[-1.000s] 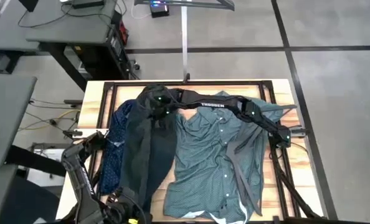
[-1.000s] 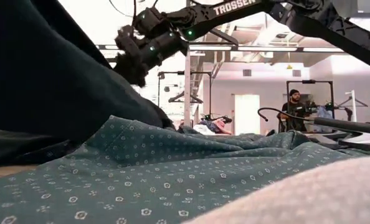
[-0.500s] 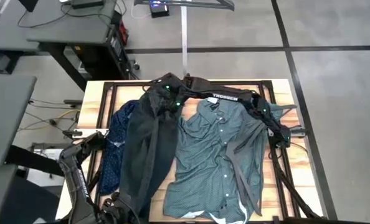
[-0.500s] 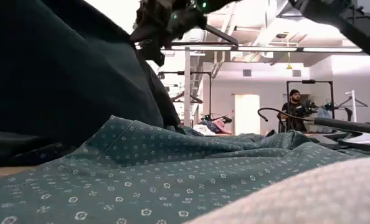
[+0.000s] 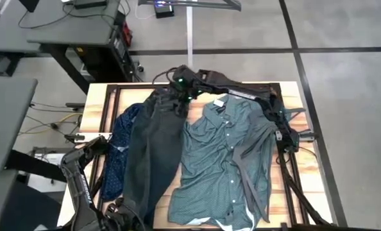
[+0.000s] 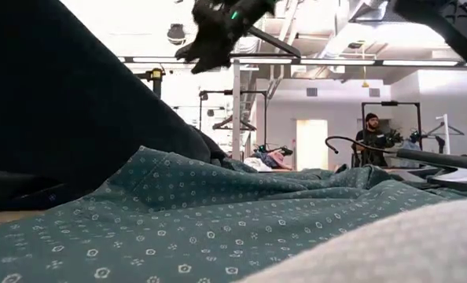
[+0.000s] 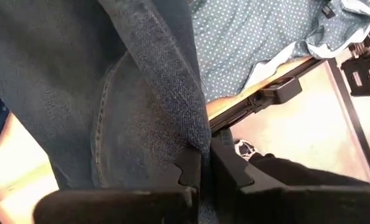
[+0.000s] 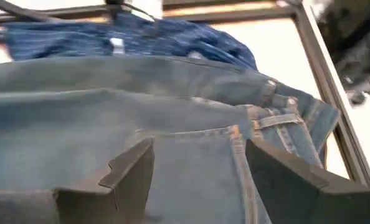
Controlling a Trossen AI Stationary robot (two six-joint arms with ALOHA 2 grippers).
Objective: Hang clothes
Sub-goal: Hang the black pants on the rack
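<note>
Nothing is hung yet, as far as the pictures show: all three garments lie on the counter [image 5: 94, 96]. The dark jeans [image 5: 149, 154] stretch down the counter as the landmark here. The navy dotted shirt [image 5: 117, 151] lies partly under them on the left arm's side, and the teal-green shirt [image 5: 222, 160] is spread flat just beside them on the other side.

The right claw [image 5: 181, 86] hovers above the jeans' waistband end, at the counter's far edge; the right wrist view shows its fingers spread apart with nothing between them and the waistband below. The left claw [image 7: 203, 171] is at the jeans' near end, its fingers pressed together on a fold of the denim.

No hanger shows on or near the garments, so all the work of the task seems to lie ahead: each piece must be lifted, put on a hanger and carried to a rail.
</note>
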